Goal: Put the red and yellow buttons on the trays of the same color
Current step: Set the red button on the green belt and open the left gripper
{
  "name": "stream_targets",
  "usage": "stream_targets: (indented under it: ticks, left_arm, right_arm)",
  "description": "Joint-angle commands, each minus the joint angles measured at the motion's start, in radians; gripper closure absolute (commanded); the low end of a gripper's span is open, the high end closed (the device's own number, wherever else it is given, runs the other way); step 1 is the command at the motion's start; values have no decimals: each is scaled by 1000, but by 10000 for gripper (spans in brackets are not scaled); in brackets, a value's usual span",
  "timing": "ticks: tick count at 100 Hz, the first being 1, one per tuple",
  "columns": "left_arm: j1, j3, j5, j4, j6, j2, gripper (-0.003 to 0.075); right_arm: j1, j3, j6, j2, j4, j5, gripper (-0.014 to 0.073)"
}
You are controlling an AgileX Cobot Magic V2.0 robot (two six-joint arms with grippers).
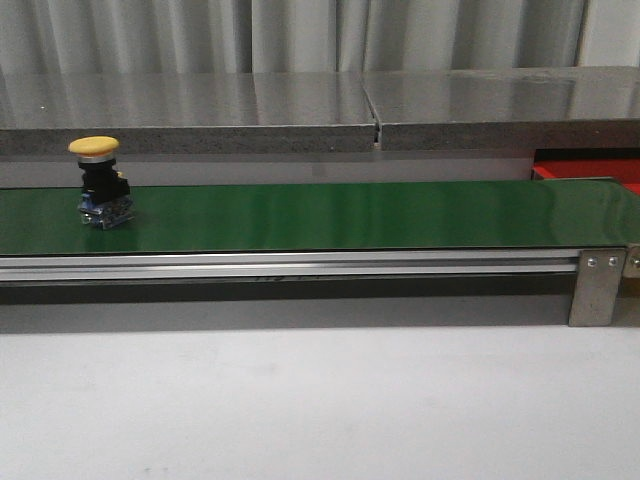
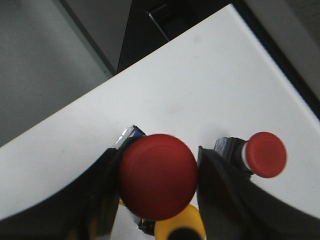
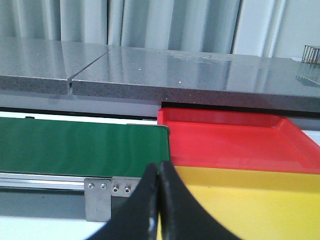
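- On the long green conveyor belt [image 1: 330, 215], near its left end in the front view, a yellow-capped push button with a dark body [image 1: 99, 183] stands upright and alone, well apart from both trays; I judge it is waiting there to be picked up.
- At the belt's far right end a flat bright red plastic tray [image 3: 230, 140] lies just past the belt, with a flat yellow tray [image 3: 250, 200] just beside it on the nearer side, so sorted buttons have a short trip off the belt.
- Left gripper [image 2: 157, 200]: its dark jaws sit either side of a large red domed push button [image 2: 157, 175] above the white desk [image 2: 190, 90]. They look closed on its body, though the cap hides the contact, so the grasp is my judgement.
- A second, smaller red-capped button [image 2: 265, 154] lies on its side on the desk just beside the jaws, and a yellow cap [image 2: 177, 225] shows beneath the held button.
- Right gripper [image 3: 160, 200]: jaws pressed together, holding nothing, aimed at the edge of the yellow tray.
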Motion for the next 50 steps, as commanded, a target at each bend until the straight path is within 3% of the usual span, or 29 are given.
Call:
stream_targets:
  ticks: [1, 13, 36, 50]
  left_arm:
    - [-1, 7, -42, -14, 16, -135, 438]
    - [-6, 104, -51, -33, 33, -229, 438]
    - [-53, 307, -85, -279, 267, -374, 438]
    - [-117, 351, -73, -287, 291, -388, 438]
  right_arm:
    - [-5, -10, 0, -15, -8, -82, 660]
    - [-5, -10, 0, -15, -8, -82, 660]
    - [-5, -10, 0, -15, -8, -82, 660]
    - [-5, -10, 0, -15, -8, -82, 660]
